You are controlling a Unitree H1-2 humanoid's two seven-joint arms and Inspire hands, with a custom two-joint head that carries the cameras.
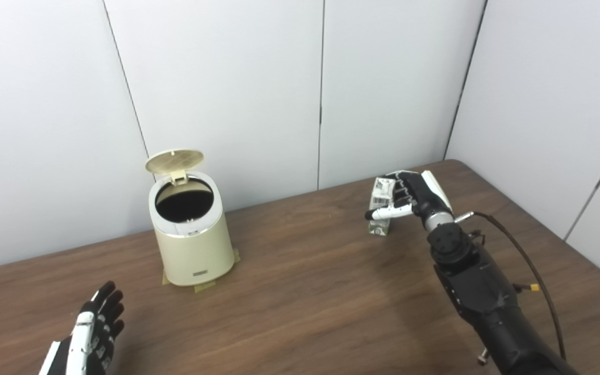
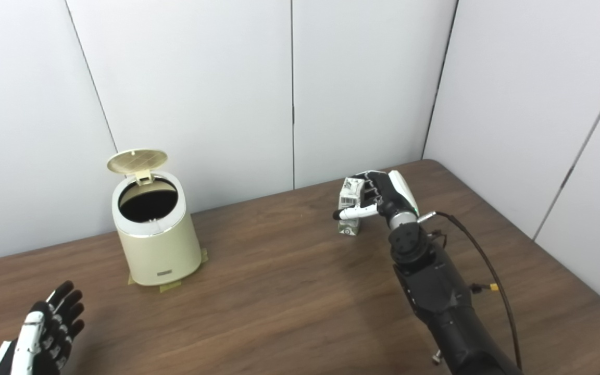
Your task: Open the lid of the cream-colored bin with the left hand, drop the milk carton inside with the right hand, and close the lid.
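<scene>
The cream-colored bin stands on the left half of the brown table, its round lid tipped up and back so the dark inside shows. The small milk carton stands upright at the far right. My right hand is wrapped around it, fingers behind and thumb across its front, with the carton's base on the table. My left hand hovers low at the near left corner, fingers spread and holding nothing, well in front of the bin.
Yellowish tape patches stick out from under the bin's base. A black cable loops off my right forearm. White wall panels stand close behind the table, whose right edge runs diagonally.
</scene>
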